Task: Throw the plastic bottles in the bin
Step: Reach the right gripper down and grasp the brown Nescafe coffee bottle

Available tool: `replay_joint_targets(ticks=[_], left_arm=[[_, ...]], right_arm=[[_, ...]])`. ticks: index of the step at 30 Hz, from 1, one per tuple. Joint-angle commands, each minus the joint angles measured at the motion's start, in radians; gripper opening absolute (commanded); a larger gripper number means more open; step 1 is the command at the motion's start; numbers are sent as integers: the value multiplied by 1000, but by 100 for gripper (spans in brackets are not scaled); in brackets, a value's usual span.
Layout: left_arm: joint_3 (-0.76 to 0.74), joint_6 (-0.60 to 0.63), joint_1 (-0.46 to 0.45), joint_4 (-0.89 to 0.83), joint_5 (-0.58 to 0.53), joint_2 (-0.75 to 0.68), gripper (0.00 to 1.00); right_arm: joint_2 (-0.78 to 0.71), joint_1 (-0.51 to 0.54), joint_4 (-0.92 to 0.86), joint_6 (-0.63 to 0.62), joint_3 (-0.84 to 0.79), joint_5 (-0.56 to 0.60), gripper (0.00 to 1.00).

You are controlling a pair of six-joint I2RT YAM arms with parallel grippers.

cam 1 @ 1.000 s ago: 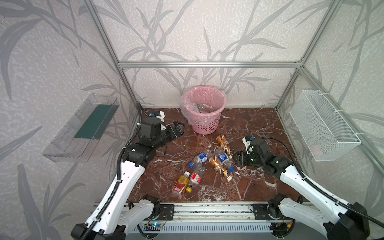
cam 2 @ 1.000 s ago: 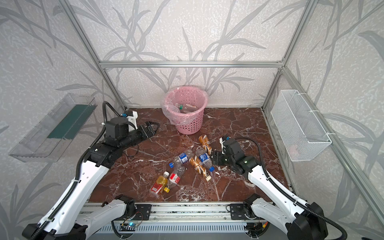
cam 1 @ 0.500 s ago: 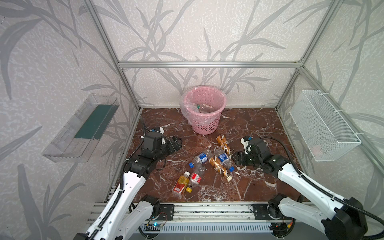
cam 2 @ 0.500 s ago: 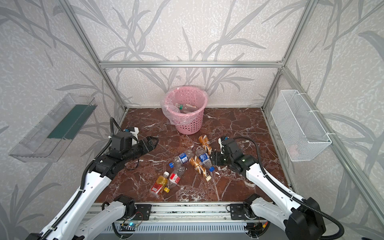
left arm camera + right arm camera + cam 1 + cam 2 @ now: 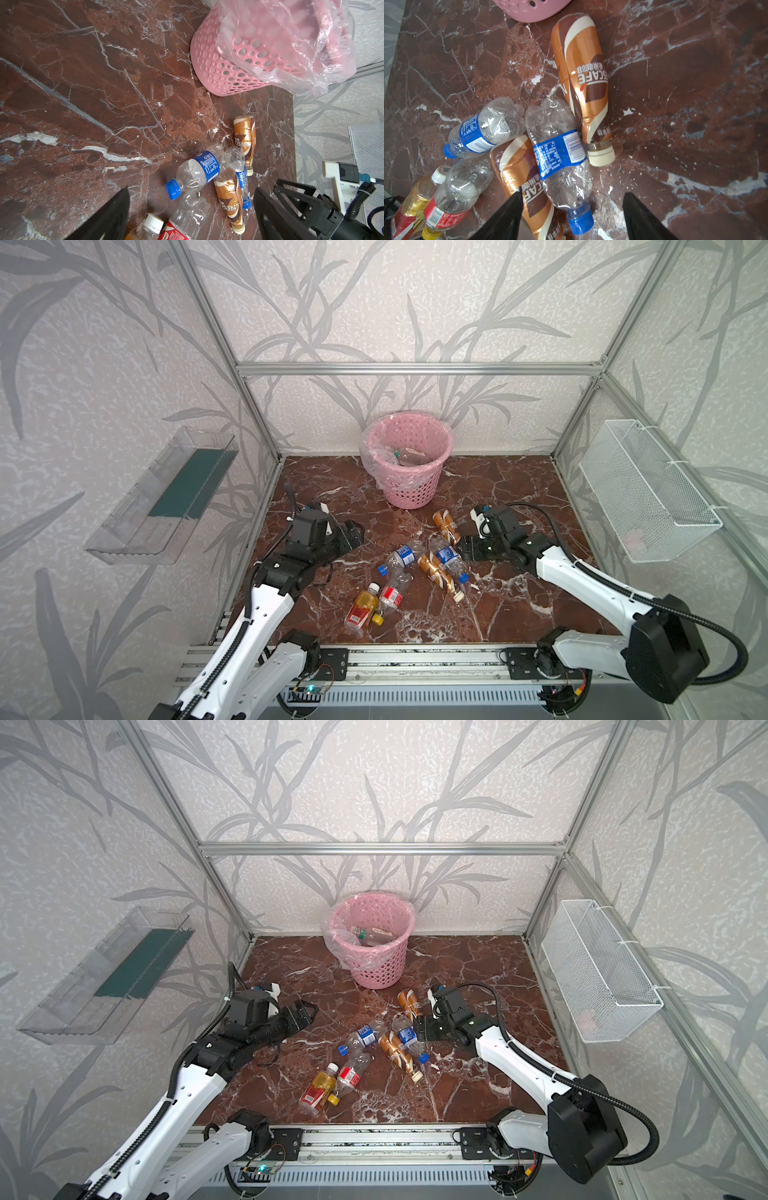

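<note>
six bottles (image 5: 442, 558) lie before pink bin (image 5: 409, 472).

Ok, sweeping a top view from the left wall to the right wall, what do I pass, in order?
Clear wall tray → left gripper → red-labelled bottle → right gripper → white wire basket. The bin and the other bottles overlap these sideways, so they are left out.

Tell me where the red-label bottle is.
In both top views the red-label bottle lies near the front edge, slightly left of centre, right beside the yellow-drink bottle.
</note>
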Motion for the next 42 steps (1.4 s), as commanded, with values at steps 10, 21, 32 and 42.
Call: replay_joint_targets(ticks=[10,21,32,42], left_arm=[[-43,-21,4,-3,-8,-44,92],[-61,-28,4,-10,-9,-65,92],[-67,-33,3,-10,-10,-69,92],[-69,-36,3,-9,-12,-71,92]], right_arm=[[189,-33,53,-74,147,6,79],[357,-44,63,-80,252,-10,79],[512,-48,1,-99,370,2,79],[596,-63,-12,-89,417,32,75]])
